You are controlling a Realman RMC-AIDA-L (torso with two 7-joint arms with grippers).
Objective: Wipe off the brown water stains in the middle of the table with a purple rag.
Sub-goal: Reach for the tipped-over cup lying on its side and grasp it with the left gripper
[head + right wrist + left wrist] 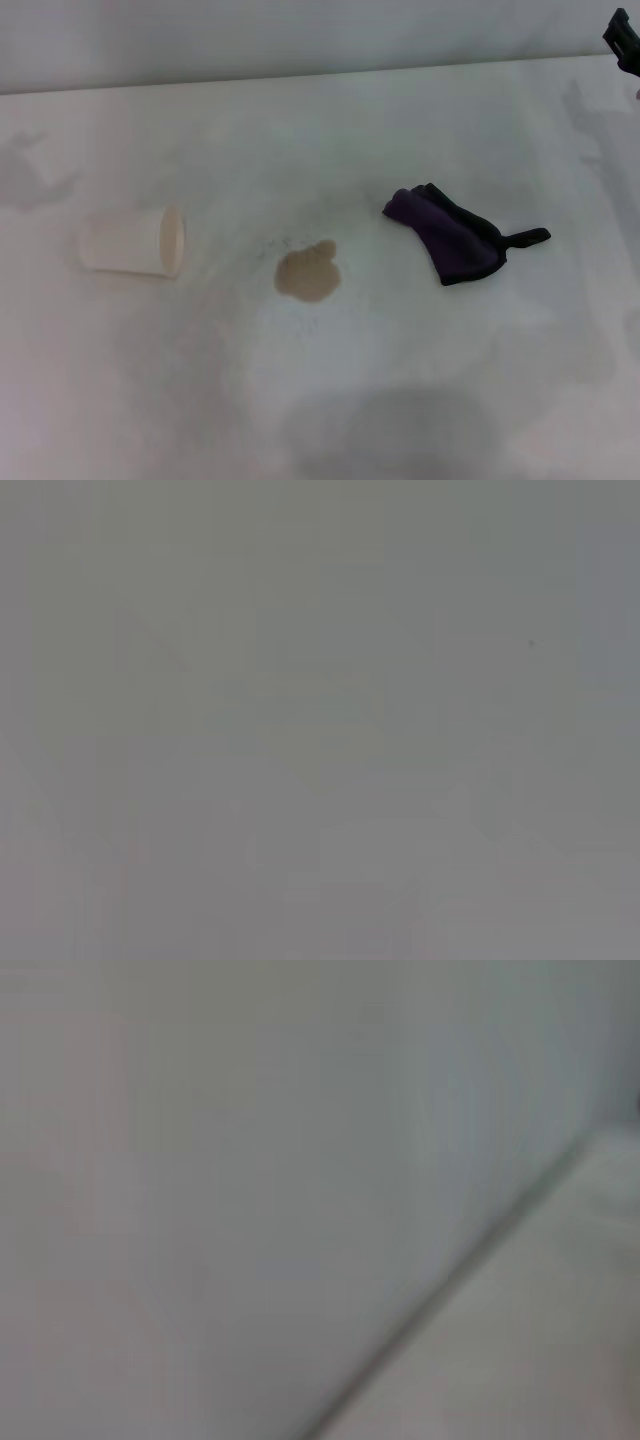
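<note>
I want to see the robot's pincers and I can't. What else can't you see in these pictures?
- Right pincer: head view, cut off by the top right corner; open or shut unknown.
- Left pincer: in no view.
- Left wrist view: only blurred blank surfaces.
- Right wrist view: plain grey.
- Paper cup: lying sideways, inside hidden.

On the white table [420, 120] with faint grey smudges, the stain [308, 272] is light tan-brown, the rag [447, 235] to its right dark purple with black edging and a black loop, and the cup [134, 241] at left cream.
</note>
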